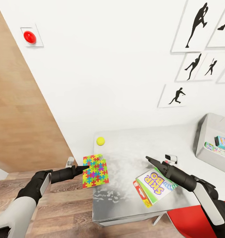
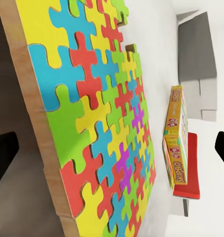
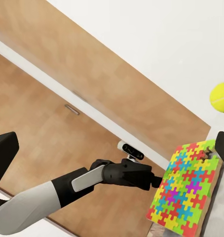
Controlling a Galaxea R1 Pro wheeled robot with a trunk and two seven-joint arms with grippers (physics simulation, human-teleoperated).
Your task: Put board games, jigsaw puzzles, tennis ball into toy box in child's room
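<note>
Speckled table [image 1: 125,201] against white wall [image 1: 109,66]

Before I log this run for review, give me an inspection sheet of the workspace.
Surface: table, pale speckled top.
Job's things: jigsaw puzzle at the table's left edge; tennis ball behind it; Skip-Bo board game on the table; toy box at right, boxes inside.
Clutter: nothing seen.
Grippers: left gripper at the puzzle, open; right gripper open above the table.
Cables: nothing seen.
Surroundings: white wall, silhouette pictures, red button.
</note>
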